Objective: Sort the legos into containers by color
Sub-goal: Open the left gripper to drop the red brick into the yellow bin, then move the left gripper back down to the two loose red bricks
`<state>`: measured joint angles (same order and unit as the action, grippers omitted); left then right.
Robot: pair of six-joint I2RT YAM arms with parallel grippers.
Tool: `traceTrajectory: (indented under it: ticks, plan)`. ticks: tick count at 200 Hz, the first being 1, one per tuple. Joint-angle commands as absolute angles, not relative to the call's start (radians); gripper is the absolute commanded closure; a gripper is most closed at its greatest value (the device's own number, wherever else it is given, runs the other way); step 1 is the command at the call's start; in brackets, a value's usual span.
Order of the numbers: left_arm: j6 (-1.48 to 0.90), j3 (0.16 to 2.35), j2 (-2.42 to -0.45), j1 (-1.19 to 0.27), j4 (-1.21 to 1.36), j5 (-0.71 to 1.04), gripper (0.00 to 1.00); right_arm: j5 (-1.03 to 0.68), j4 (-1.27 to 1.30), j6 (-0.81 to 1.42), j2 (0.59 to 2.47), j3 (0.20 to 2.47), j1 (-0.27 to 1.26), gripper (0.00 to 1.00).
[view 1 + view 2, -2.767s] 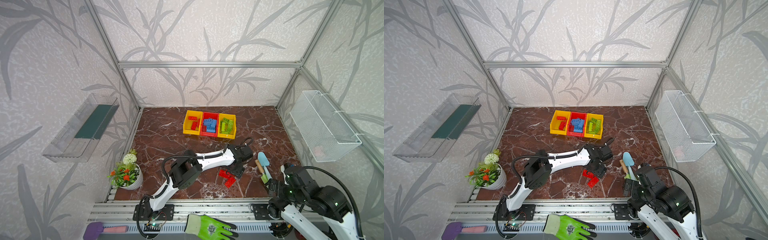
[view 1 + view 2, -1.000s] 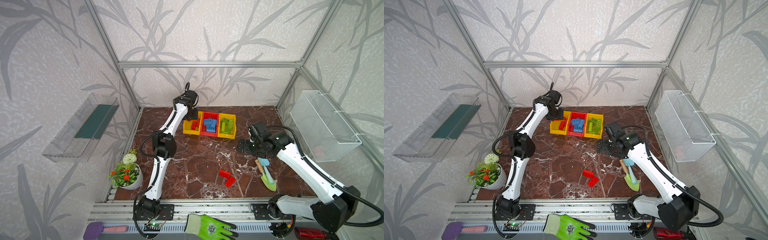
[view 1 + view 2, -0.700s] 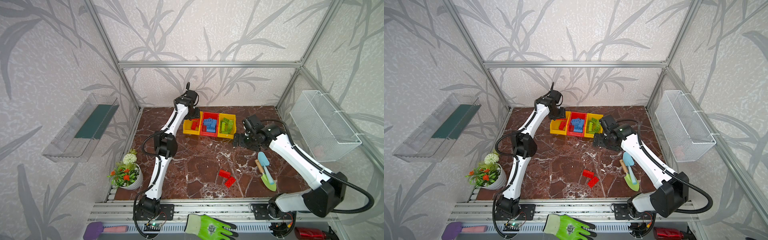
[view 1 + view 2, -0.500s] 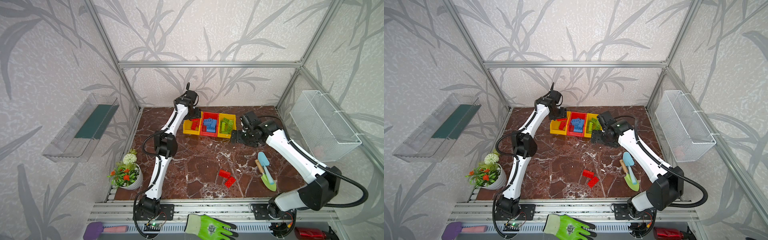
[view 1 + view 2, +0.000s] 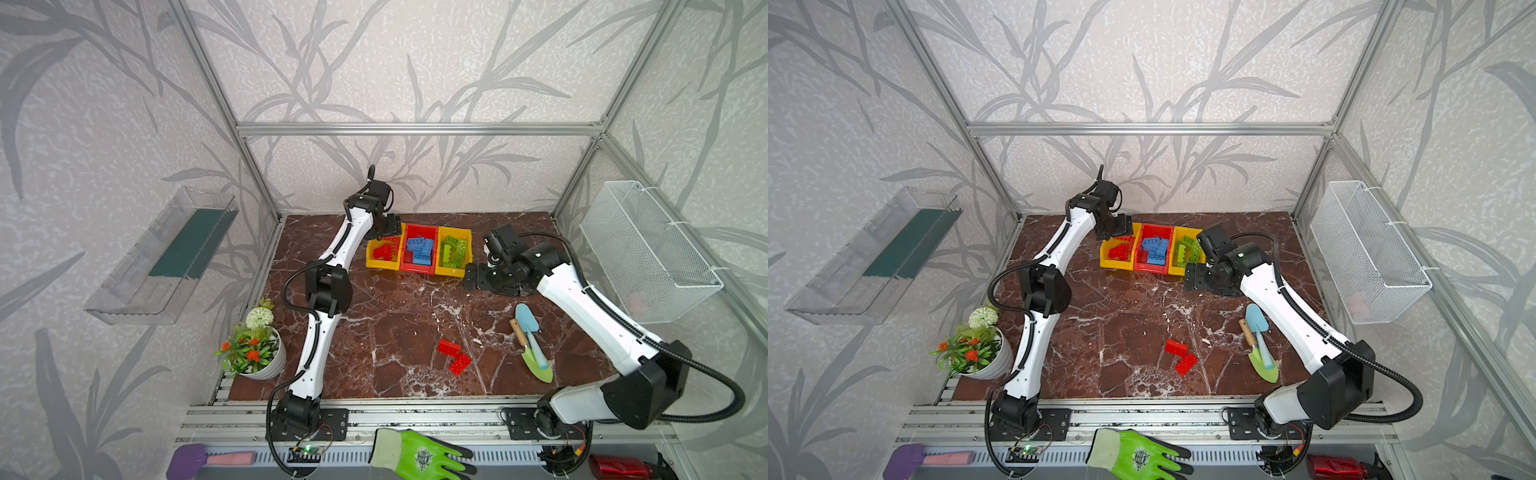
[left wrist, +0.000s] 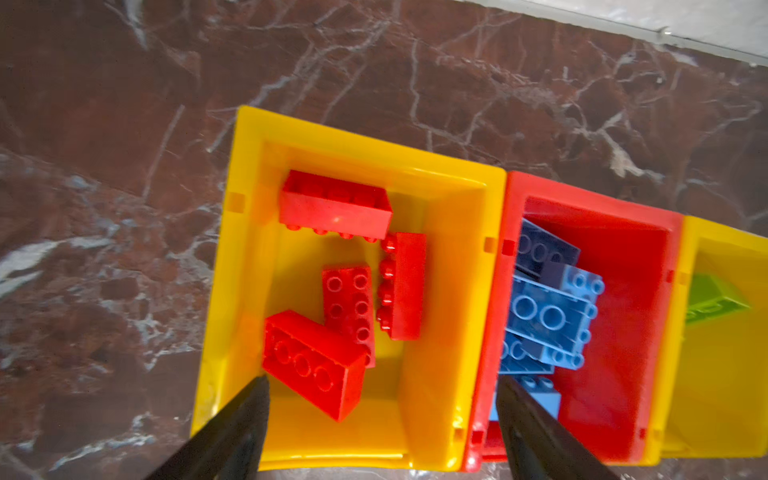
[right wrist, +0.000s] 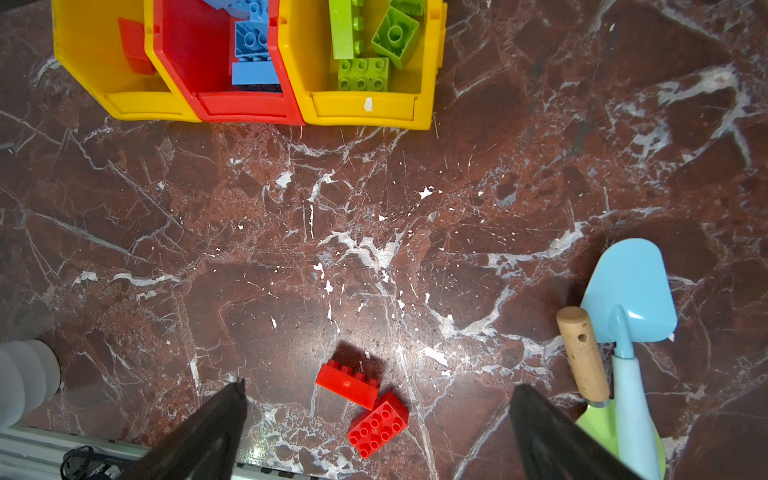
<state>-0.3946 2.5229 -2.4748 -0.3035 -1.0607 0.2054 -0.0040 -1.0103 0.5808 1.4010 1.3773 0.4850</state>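
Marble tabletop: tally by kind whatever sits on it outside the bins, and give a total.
Red legos: 2
Trowels: 2
Flower pot: 1
Total: 5

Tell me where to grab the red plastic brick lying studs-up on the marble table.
From above: pinch the two long flat sides of the studs-up red brick, near the end away from the red brick on its side, which crowds one corner.
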Motion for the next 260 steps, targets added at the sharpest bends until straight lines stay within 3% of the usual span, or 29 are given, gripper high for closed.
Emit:
traceTrajectory:
  ticks: [1, 38, 120, 145, 217, 260]
  plan:
    - [-0.418, 2.396, -2.305, -0.313, -0.959, 0.403, 0.15, -0.021, -1.037, 0.571, 1.319, 1.324, 0.482, 0.01]
    - [-0.343, 2.326, -2.179, -0.414, -1.046, 0.113, 0.15, -0.033, -1.052, 0.581, 1.166, 1.198, 0.482, 0.01]
    - [-0.525, 1.72, -1.835, -0.628, -0.827, 0.042, 0.14, -0.07, -1.208, 0.589, 0.8, 0.993, 0.483, 0.01]
    - [-0.592, 1.59, -1.774, -0.728, -0.778, 0.007, 0.1, -0.074, -1.259, 0.584, 0.735, 0.976, 0.483, 0.01]
    - [-0.7, 1.49, -1.781, -1.005, -0.804, -0.019, 0.08, -0.094, -1.264, 0.595, 0.667, 0.933, 0.483, 0.01]
    - [-0.715, 1.434, -1.789, -1.069, -0.811, 0.009, 0.08, -0.095, -1.281, 0.61, 0.622, 0.903, 0.483, 0.01]
